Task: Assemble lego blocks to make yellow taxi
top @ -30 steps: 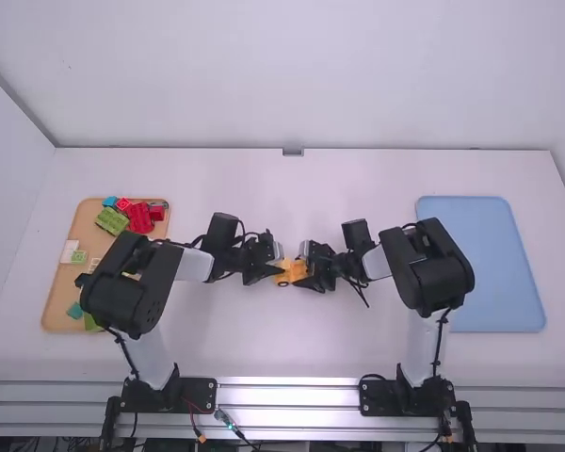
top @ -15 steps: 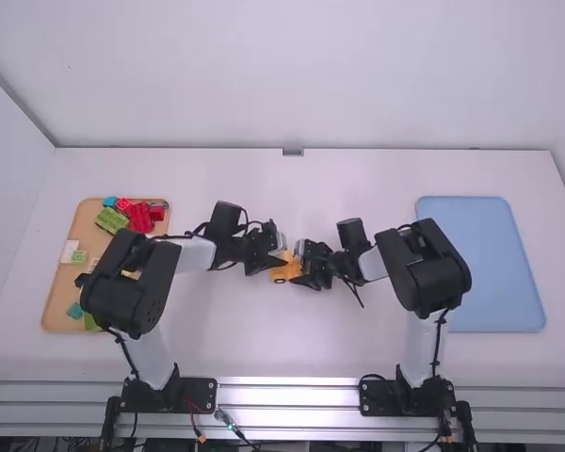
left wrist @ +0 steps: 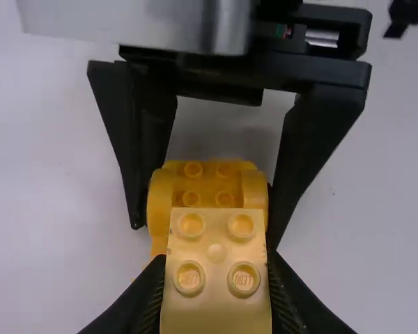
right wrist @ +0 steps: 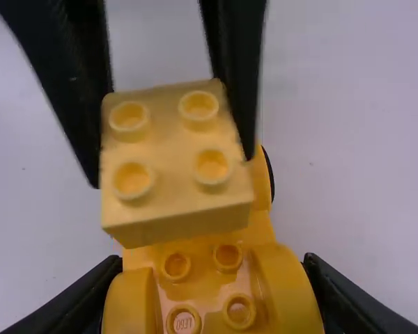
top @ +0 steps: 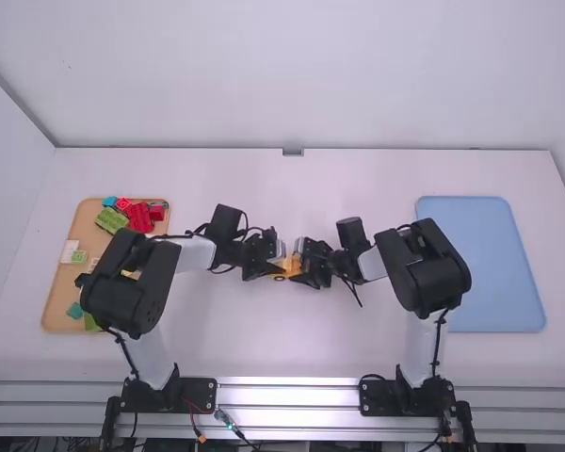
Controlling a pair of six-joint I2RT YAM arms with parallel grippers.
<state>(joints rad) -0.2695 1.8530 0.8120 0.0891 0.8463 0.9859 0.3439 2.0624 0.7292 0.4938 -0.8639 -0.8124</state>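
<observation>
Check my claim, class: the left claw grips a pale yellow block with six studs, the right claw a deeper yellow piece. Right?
Six is wrong: the left wrist view shows four studs on the pale yellow block the left claw grips. The right claw grips a deeper yellow piece.

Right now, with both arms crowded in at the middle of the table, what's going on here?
The two arms are working together on the yellow taxi. The right gripper holds the orange-yellow car base, while the left gripper grips a paler yellow block over part of it. Whether that block is pressed onto the base, I can't tell. More blocks, red and green among them, lie on the tan tray on the left.
</observation>
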